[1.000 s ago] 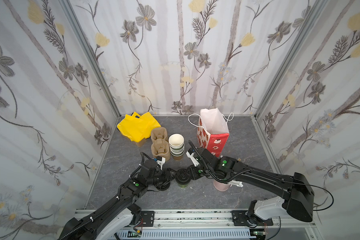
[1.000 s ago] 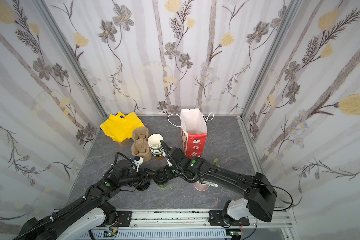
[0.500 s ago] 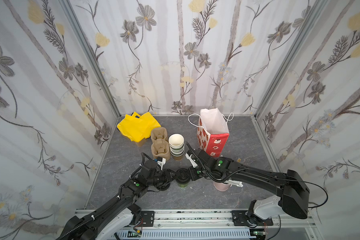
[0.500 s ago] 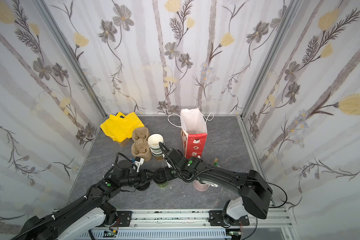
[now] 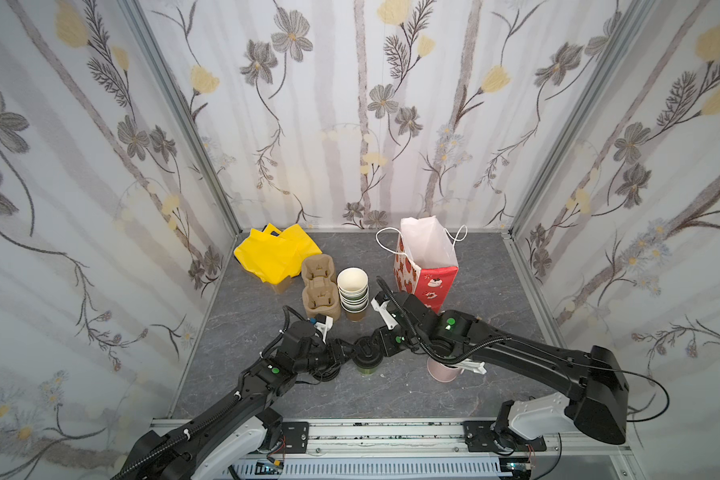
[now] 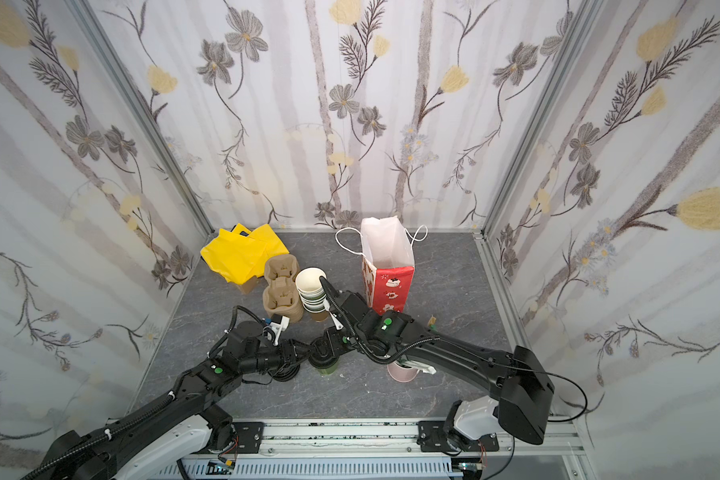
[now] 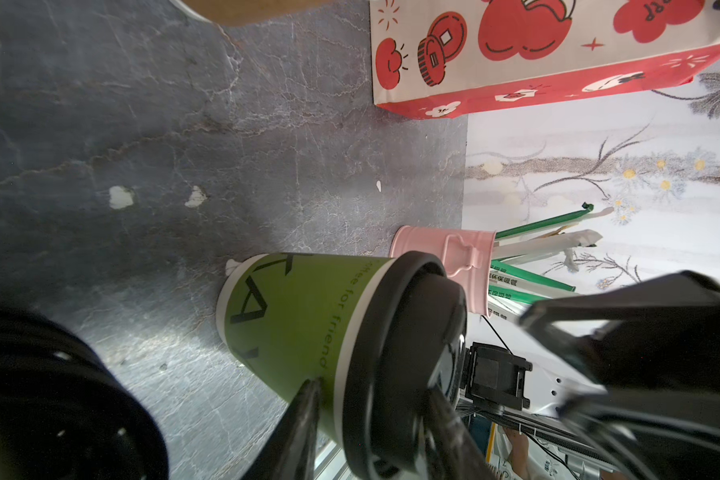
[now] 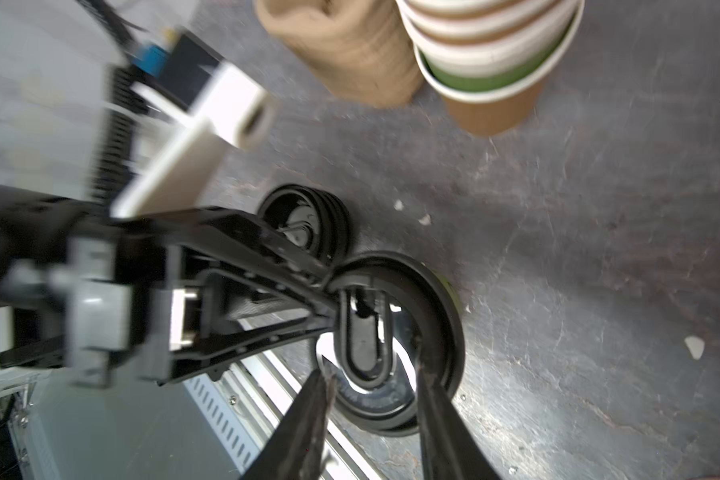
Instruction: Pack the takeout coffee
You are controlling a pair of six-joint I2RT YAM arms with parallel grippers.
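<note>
The takeout coffee [image 5: 366, 366] is a small olive-green cup with a black sip lid, upright at the front middle of the floor in both top views [image 6: 324, 369]. My left gripper [image 5: 347, 351] reaches it from the left and is shut on its top edge. In the left wrist view one finger [image 7: 304, 415] presses the green wall [image 7: 292, 316] just under the lid and the other crosses the lid's top. My right gripper [image 5: 377, 343] comes from the right and hangs open right over the lid [image 8: 437, 303], its fingers [image 8: 431, 386] straddling the sip ridge.
A red-and-white gift bag [image 5: 429, 266] stands open behind the right arm. A stack of lidless cups [image 5: 352, 291] and brown pulp carriers [image 5: 319, 291] stand behind the cup, with a yellow bag [image 5: 275, 255] at the back left. Loose black lids [image 8: 308, 224] lie under the left gripper. A pink bucket of stirrers [image 5: 443, 372] stands under the right arm.
My right gripper has edged a little to the left, further over the lid. The cup and my left gripper have stayed where they were.
</note>
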